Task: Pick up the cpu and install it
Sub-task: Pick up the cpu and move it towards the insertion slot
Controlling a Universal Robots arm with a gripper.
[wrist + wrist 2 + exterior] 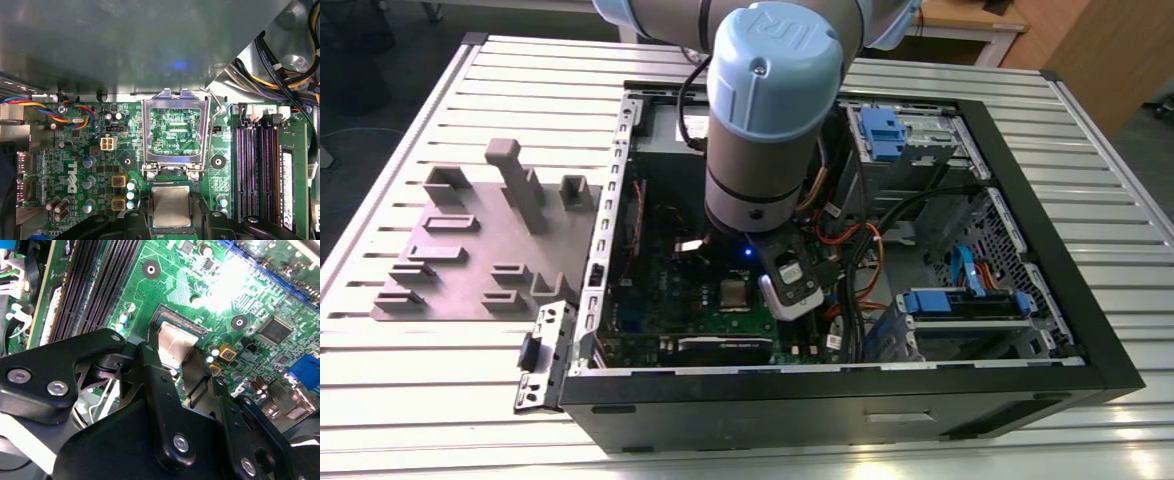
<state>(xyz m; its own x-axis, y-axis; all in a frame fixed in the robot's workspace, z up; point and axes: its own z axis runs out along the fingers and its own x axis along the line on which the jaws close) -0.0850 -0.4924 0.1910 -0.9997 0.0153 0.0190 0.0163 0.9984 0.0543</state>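
Observation:
The cpu (pixel 171 206), a small silver-grey square chip, lies at the socket on the green motherboard (pixel 95 167). My gripper (pixel 171 220) has its black fingers (pixel 141 216) against two opposite edges of the chip, shut on it. In the second wrist view the cpu (pixel 175 342) sits between the fingers (pixel 150 365), with the socket's dark rim (pixel 184 321) just beyond it. The metal socket frame (pixel 148 131) stands flipped open beside the chip. In the exterior view the gripper (pixel 758 295) reaches down into the open computer case (pixel 1067 330).
Black memory slots (pixel 255 165) run beside the socket. Coloured cables (pixel 75 114) and black cable bundles (pixel 907 215) hang around the board. Outside the case, a grey plastic fixture plate (pixel 467 250) lies on the slatted table (pixel 427 400) at the exterior view's left.

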